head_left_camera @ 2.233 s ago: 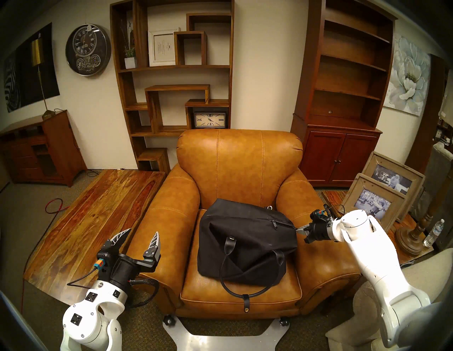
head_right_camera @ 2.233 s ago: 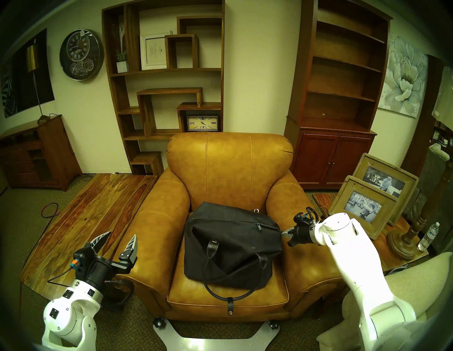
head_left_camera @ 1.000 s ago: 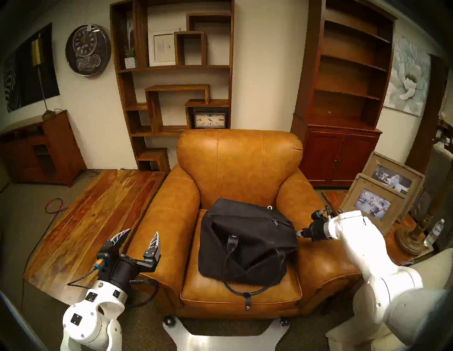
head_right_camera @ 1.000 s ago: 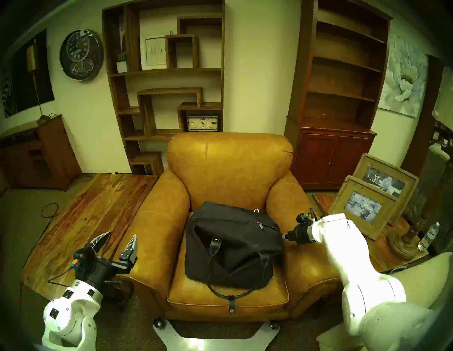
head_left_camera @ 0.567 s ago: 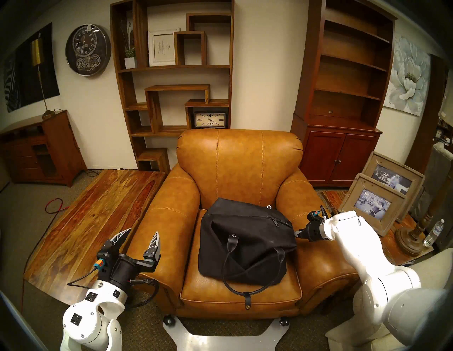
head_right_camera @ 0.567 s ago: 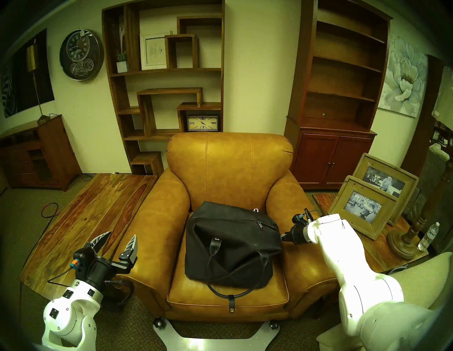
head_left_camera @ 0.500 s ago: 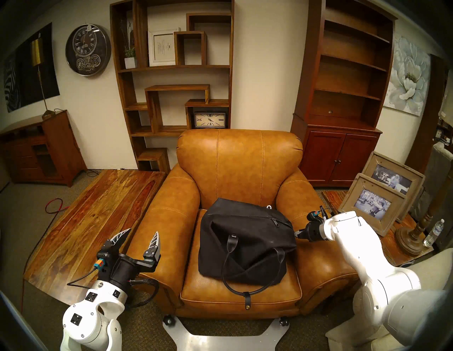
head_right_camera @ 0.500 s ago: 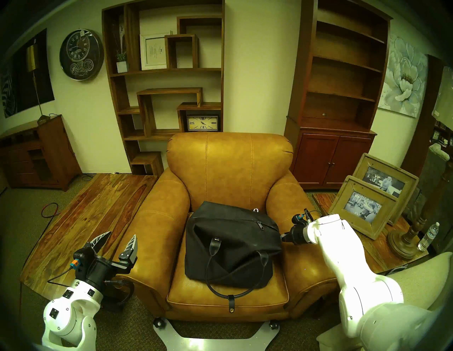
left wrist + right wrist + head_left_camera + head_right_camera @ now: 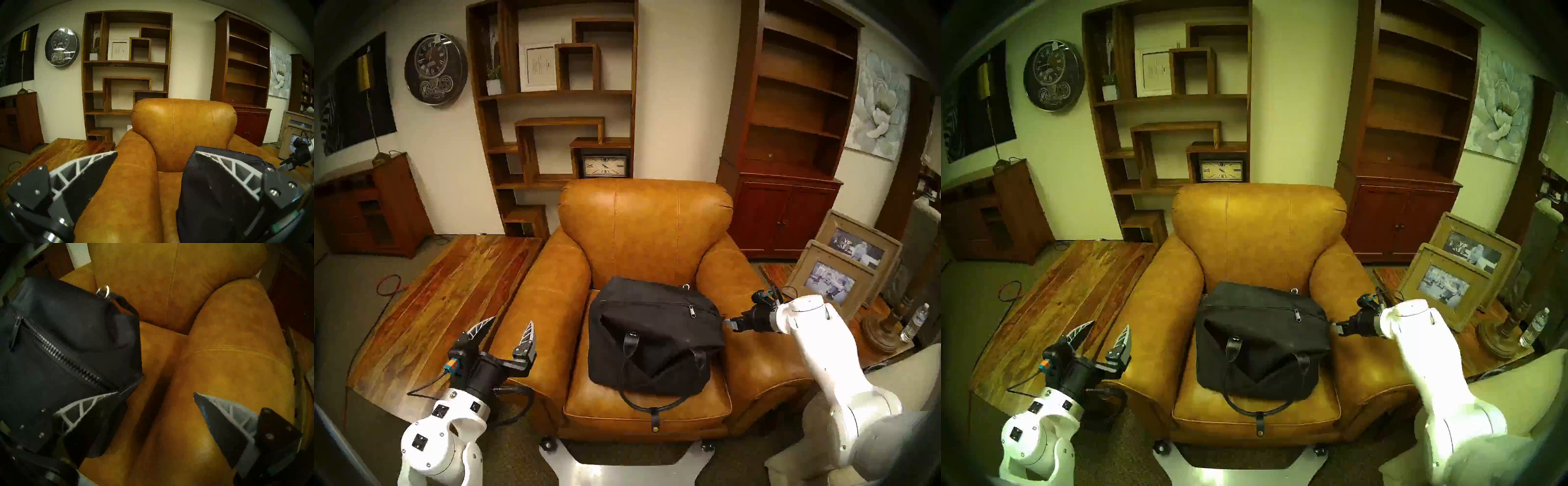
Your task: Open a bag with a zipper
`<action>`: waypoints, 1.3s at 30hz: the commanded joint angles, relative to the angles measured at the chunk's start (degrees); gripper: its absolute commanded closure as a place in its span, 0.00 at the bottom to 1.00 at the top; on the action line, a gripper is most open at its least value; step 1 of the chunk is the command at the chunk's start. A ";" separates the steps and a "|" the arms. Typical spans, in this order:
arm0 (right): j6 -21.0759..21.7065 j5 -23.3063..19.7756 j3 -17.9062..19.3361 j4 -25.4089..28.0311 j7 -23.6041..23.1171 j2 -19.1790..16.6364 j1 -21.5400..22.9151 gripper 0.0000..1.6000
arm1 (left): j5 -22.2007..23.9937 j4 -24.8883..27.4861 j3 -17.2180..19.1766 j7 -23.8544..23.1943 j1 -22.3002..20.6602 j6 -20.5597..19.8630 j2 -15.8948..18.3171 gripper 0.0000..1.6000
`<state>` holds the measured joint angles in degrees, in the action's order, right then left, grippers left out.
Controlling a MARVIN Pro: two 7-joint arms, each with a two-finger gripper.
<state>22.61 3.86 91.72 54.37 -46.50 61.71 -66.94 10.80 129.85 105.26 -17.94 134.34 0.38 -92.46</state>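
The black fabric bag (image 9: 653, 342) (image 9: 1263, 349) lies on the seat of a tan leather armchair (image 9: 646, 230), its loop handles hanging over the seat's front. The zipper (image 9: 653, 303) (image 9: 62, 355) runs across the bag's top, and a pull tab (image 9: 691, 310) hangs near its right end. My right gripper (image 9: 729, 322) (image 9: 155, 393) is open beside the bag's right end, above the armrest, with nothing between its fingers. My left gripper (image 9: 511, 322) (image 9: 156, 151) stands open and empty over the chair's left armrest, apart from the bag (image 9: 241, 156).
A low wooden table (image 9: 443, 305) stands left of the chair. At the right are picture frames (image 9: 836, 281), a lamp base (image 9: 884, 336) and a water bottle (image 9: 914, 322). Shelving units line the back wall.
My right gripper was shut at the bag's right end and has opened, drawing back a little to the right. The bag's top has settled flatter. The left arm has not moved.
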 commanded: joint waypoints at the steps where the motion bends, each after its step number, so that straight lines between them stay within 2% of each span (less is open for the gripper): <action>1: -1.73 -2.57 3.54 6.34 -1.90 -2.38 -1.52 0.00 | 0.01 0.69 -0.02 -0.07 -0.26 0.19 0.09 0.00; 5: -1.72 -3.95 4.66 9.57 -4.03 -1.44 -4.09 0.00 | 0.01 0.47 -0.02 -0.07 -0.39 0.18 0.08 0.00; 14: -1.21 -7.10 3.85 16.65 -9.69 3.08 -11.89 0.00 | 0.04 0.15 -0.01 -0.08 -0.74 0.20 0.08 0.00; 24: -1.56 -9.82 5.05 24.26 -12.68 5.72 -19.51 0.00 | 0.03 -0.03 -0.01 -0.10 -1.04 0.22 0.07 0.00; 31: -2.93 -11.85 6.92 28.96 -12.48 8.49 -23.26 0.00 | 0.02 0.06 0.00 -0.14 -1.12 0.24 0.07 0.00; 32: -3.08 -12.09 7.36 31.09 -12.21 8.96 -24.24 0.00 | 0.02 0.07 0.00 -0.15 -1.12 0.24 0.07 0.00; 33: -3.43 -12.36 7.48 30.39 -12.19 9.37 -24.07 0.00 | 0.02 0.09 0.00 -0.16 -1.12 0.24 0.07 0.00; 39: -4.74 -13.22 9.60 35.34 -9.80 12.48 -27.71 0.00 | 0.00 0.25 0.02 -0.20 -1.05 0.26 0.06 0.00</action>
<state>19.66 -7.33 99.26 83.77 -58.61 70.13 -90.79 10.83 128.86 105.27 -17.96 133.08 0.38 -92.48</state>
